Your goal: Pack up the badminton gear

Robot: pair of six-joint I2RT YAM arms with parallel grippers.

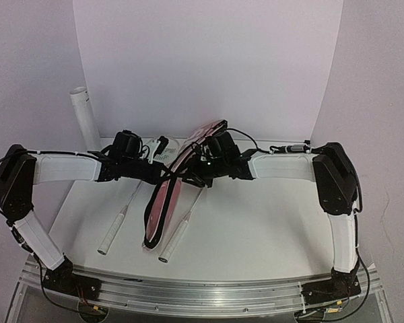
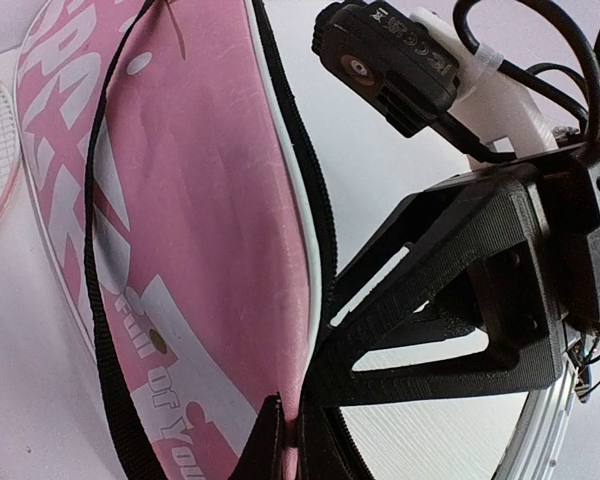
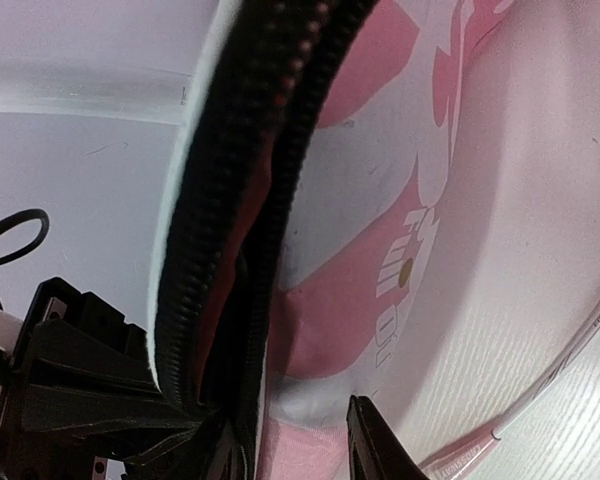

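My left end effector [image 2: 290, 442] is closed tight on one edge of the pink bag [image 1: 164, 200], close to the black strap [image 2: 100, 250], and it holds that side up off the worktop [image 1: 262, 229]. My right end effector [image 3: 290, 450] is partly open. One finger rests against the black zip [image 3: 220, 200] and the other stands on the far side of the pink cloth, so I judge that it does not pinch yet

The gear is not packed. The left racket [image 1: 116, 229] lies on the worktop apart from the bag, and the right racket [image 1: 177, 232] lies just beside the bag's right edge, with its head seemingly hidden under the cloth. I cannot find the shuttlecocks in any view. A white tube [image 1: 85, 118] stands at the back left

The step in hand, I think, is to open the mouth of the bag. To do it well, my right fingers should take only the near zip edge and not both layers together, or the mouth will stay flat. After a firm pinch, I should pull the two edges apart sideways and a little upward, slowly, because thin cloth slips easily. The strap hangs loose and could catch a handle, so it should be kept away from the opening
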